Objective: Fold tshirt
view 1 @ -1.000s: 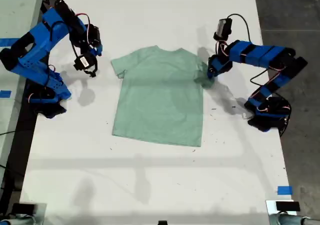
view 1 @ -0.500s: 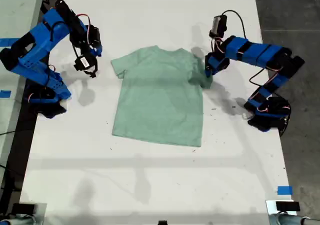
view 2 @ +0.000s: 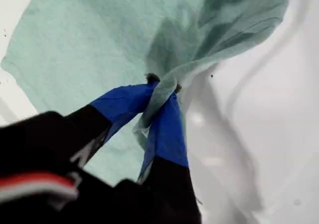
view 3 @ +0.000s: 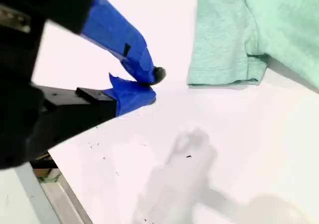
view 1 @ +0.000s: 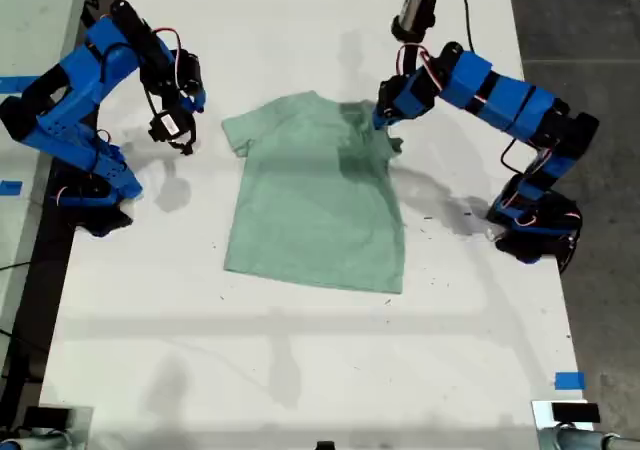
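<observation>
The jaws of my second gripper [view 3: 149, 87], at the exterior view's left, are closed or very nearly so, with nothing between them. It hangs over bare table [view 1: 300, 370] just beside the shirt's near sleeve [view 3: 224, 59], apart from it. The jaws of my first gripper [view 2: 162, 92], at the exterior view's right, are clamped tight on a bunched pinch of the other sleeve, lifted off the surface.

The tshirt [view 1: 315, 205] lies flat in the middle of the table, collar toward the far edge in the exterior view, with that right sleeve drawn inward over the chest.

The step in hand looks like folding the right sleeve in. To do it well, I'd carry the pinch low and straight across, so the side edge turns over in one clean line, then let go only once the cloth lies flat.

There's plenty of open table all round the shirt, and the two arms are well apart.
</observation>
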You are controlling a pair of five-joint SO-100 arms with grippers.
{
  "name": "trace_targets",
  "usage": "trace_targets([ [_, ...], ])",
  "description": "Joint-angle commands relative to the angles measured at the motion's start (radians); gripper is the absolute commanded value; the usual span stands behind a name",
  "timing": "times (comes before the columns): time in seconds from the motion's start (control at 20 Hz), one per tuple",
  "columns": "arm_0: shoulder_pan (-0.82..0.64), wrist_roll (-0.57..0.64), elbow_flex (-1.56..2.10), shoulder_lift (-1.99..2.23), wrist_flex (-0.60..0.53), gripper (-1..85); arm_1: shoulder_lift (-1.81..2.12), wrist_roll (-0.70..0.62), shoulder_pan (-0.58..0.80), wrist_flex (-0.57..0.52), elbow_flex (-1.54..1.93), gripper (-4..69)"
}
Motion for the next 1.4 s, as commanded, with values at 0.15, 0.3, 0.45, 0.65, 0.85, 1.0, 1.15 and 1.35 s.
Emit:
trace_targets([
  [0.15, 0.040, -0.026, -0.003, 0.014, -0.011, 0.0, -0.189, 0.094, -0.104, -0.253, -0.130, -1.5],
  [0.3, 0.046, -0.031, -0.003, 0.018, -0.009, 0.0, -0.322, 0.118, -0.115, -0.426, -0.132, -1.5],
  [0.45, 0.055, -0.037, -0.005, 0.023, -0.009, 0.0, -0.482, 0.130, -0.117, -0.565, -0.164, -1.5],
  [0.65, 0.063, -0.044, -0.003, 0.026, -0.003, 0.0, -0.660, 0.107, -0.112, -0.365, -0.394, 31.8],
  [0.85, 0.058, -0.046, 0.005, 0.032, -0.002, 0.0, -0.499, 0.077, -0.133, -0.103, -0.555, 30.6],
  [1.0, 0.055, -0.048, 0.009, 0.032, -0.003, 0.0, -0.290, 0.061, -0.137, 0.005, -0.520, 28.5],
  [1.15, 0.055, -0.048, 0.005, 0.005, -0.002, 0.0, -0.121, 0.071, -0.137, 0.067, -0.394, 26.6],
  [1.35, 0.052, -0.043, -0.051, -0.080, 0.032, 27.2, 0.017, 0.095, -0.140, 0.052, -0.213, 25.3],
])
